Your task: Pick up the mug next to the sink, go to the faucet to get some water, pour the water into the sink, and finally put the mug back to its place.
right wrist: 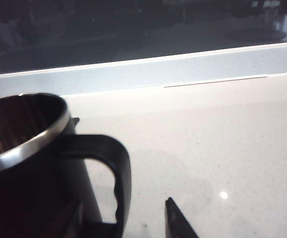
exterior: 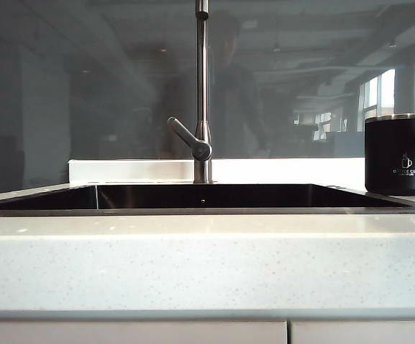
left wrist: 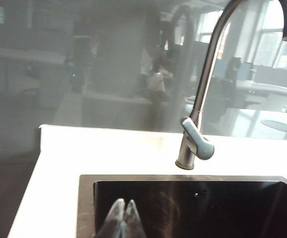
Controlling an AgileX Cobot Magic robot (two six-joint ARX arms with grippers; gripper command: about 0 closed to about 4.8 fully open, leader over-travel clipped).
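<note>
Left end effector [left wrist: 122,218] closed, right end effector [right wrist: 128,218] spread (mug [right wrist: 44,163] handle between)

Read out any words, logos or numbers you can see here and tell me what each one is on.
"CUP" closes the larger line of white print under a small cup logo on the mug, which stands on the countertop right of the sink; the word before it is too blurred to read.
A smaller line beneath: too small to read.
Faucet: no markings visible.
</note>
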